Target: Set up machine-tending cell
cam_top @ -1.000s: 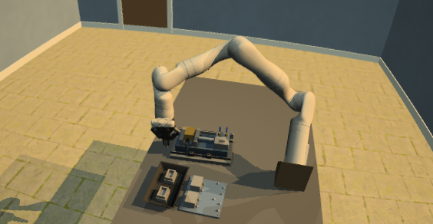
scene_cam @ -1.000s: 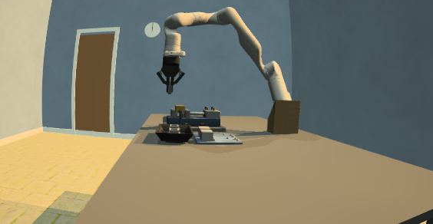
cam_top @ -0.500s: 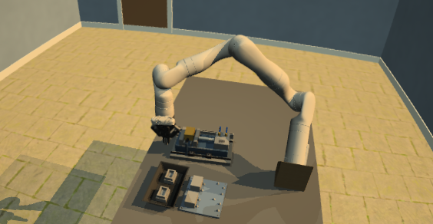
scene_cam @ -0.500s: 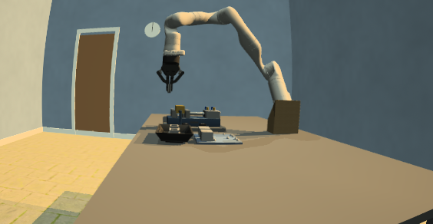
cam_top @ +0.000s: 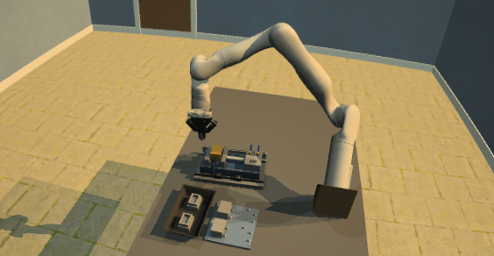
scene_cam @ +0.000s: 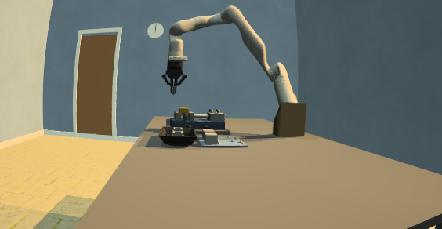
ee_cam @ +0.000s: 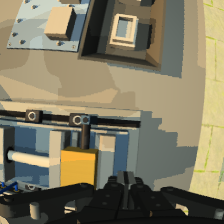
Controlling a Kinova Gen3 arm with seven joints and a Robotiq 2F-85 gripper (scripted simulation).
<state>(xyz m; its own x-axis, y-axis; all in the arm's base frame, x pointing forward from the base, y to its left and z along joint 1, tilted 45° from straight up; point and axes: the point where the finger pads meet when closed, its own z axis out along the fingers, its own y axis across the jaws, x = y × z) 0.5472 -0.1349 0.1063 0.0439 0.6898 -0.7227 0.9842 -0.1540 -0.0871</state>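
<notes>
My gripper (cam_top: 201, 133) is shut and empty. It hangs in the air above the left end of the vise (cam_top: 232, 163). A brass blank (cam_top: 215, 151) sits on the vise at the end away from the blue hoses (cam_top: 254, 147). In the wrist view the brass blank (ee_cam: 78, 167) lies just left of my fingertips (ee_cam: 125, 177). Two aluminium blanks (cam_top: 224, 208) (cam_top: 217, 227) lie flat on the infeed plate (cam_top: 232, 224). Two finished parts (cam_top: 194, 201) (cam_top: 186, 221) lie pocket up in the outfeed tray (cam_top: 189, 209).
The arm's brown base box (cam_top: 335, 201) stands at the table's right side. The tray and plate sit side by side in front of the vise, near the table's front edge. The infeed plate has small pins (cam_top: 250, 223) on its right half.
</notes>
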